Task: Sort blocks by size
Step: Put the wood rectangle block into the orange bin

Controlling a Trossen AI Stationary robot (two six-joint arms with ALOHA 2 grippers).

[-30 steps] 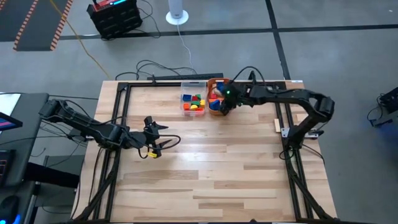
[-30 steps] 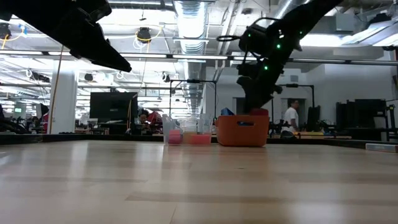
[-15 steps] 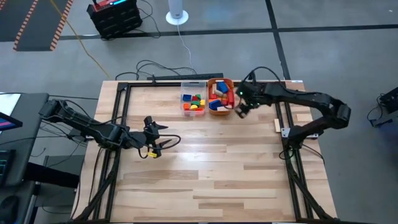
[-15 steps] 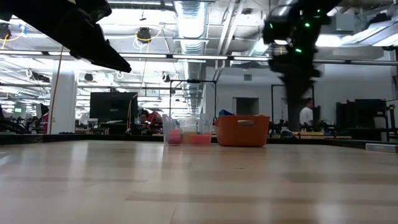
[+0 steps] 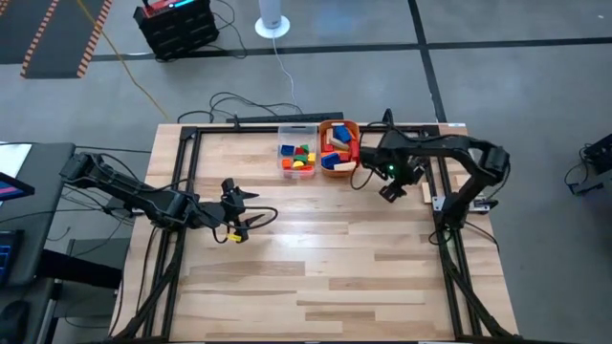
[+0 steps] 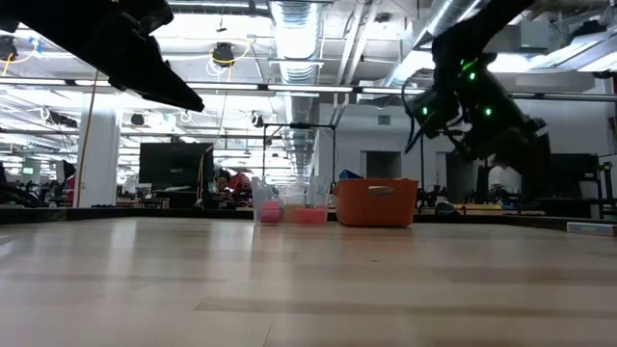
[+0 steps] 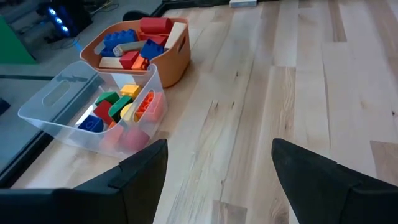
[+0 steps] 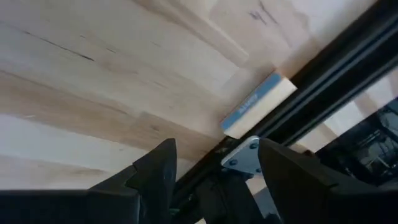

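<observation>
Your right claw hangs empty with its fingers apart, just beside the orange plastic tub, towards the bench's right rail. The small coloured and plain-wood toy blocks all lie in that tub or in the clear plastic tub touching it, at the far edge, but for a pale one with a blue side, loose on the bench by the right rail. The right arm is much the nearer; your left claw waits well apart, fingers spread. The pale wooden bench is flat planking; behind it stretches a lit workshop hall.
</observation>
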